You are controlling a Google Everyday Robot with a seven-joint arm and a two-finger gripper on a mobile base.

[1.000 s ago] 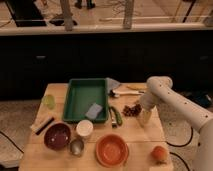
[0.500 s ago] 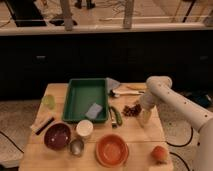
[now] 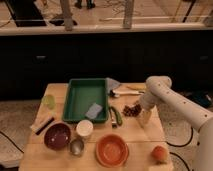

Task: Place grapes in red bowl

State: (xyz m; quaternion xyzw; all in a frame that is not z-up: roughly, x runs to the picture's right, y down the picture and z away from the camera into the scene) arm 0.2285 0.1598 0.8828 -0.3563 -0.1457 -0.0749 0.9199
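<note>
The grapes (image 3: 132,110) lie on the wooden tabletop (image 3: 135,134), right of the green tray (image 3: 80,97) and just beyond a long green vegetable (image 3: 116,115). The gripper (image 3: 144,118) hangs low at the grapes' right side, close against the bunch; I cannot tell how its jaws stand or whether it pinches anything. The orange-red bowl (image 3: 111,149) sits at the front edge, well apart from the grapes and holding none. A dark maroon bowl (image 3: 57,136), a white cup (image 3: 84,128) and an orange fruit (image 3: 159,153) share the front.
</note>
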